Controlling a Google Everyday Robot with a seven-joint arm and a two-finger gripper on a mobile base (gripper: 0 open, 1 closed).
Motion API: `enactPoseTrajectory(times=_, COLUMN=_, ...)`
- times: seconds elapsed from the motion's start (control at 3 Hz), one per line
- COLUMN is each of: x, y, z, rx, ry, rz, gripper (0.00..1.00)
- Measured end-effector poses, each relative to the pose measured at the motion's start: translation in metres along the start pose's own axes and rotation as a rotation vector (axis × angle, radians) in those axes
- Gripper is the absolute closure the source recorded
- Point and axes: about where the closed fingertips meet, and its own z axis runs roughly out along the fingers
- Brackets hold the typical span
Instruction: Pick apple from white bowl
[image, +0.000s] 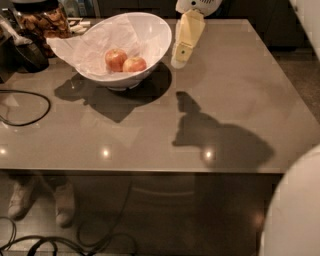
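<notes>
The white bowl (159, 31) stands at the back left of the table, lined with crinkled white paper. Two apples lie side by side in it. The paler, yellow-orange apple (134, 64) is on the right, touching the deeper red apple (115, 59) on the left. My gripper (181, 54) hangs above the table just right of the bowl's rim, pointing down and a little left. It is outside the bowl and holds nothing that I can see.
A black cable (25, 107) loops on the table's left side. Dark objects and a jar of snacks (42, 22) stand at the back left corner. The table's front edge (150, 171) runs across the view, and a white robot part (295, 210) fills the lower right.
</notes>
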Motion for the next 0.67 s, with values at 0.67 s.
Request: enactPoseTrajectory(times=0.67, x=-0.025, y=-0.018, z=0.012, rx=0.016, ry=-0.064, rz=-0.022, gripper=0.00)
